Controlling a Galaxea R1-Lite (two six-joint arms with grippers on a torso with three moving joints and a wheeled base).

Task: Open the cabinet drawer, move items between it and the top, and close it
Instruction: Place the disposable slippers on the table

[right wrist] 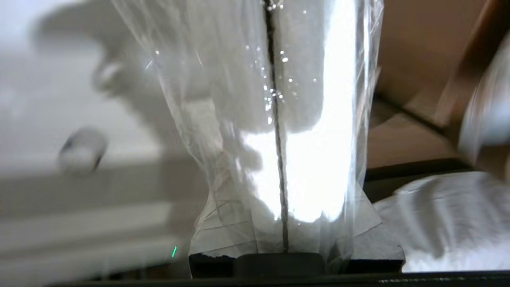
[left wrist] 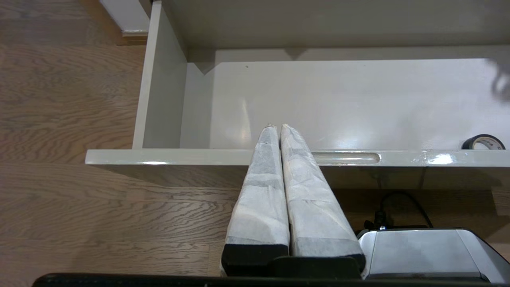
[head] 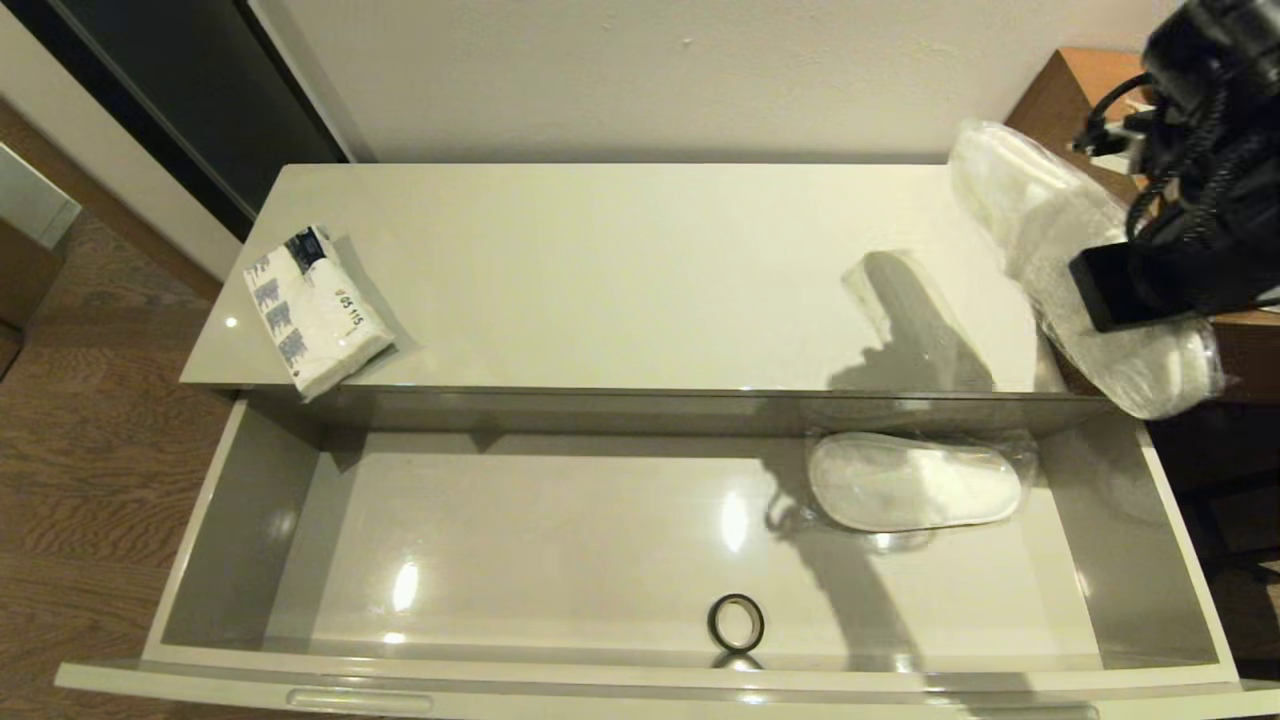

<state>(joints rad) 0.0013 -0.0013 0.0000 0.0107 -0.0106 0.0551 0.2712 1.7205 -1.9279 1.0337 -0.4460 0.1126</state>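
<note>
On the far left I am seeing the tissue pack [head: 316,311] lying on the cabinet top [head: 620,260], near its left front corner, just above the open drawer [head: 190,560]. The drawer is standing pulled fully out below the top.

My left gripper [left wrist: 277,128] is hanging in front of the drawer's front rim, over the wooden floor [left wrist: 59,99], with its two padded fingers [left wrist: 259,187] pressed together and holding nothing. Its tips are sitting just over the rim beside a slot notch [left wrist: 346,158].

Moving right, the black ring [head: 736,622] is lying flat on the drawer floor, close to the front wall and right of centre. Farther back and to the right, one wrapped slipper [head: 912,482] is lying in the drawer near its rear wall.

At the far right, my right gripper [head: 1110,290] is holding a second wrapped slipper [head: 1040,230] in the air over the right end of the top, clamped on it. In the right wrist view the plastic wrap [right wrist: 279,119] is filling the space between the fingers. A brown table [head: 1070,90] is standing behind it.
</note>
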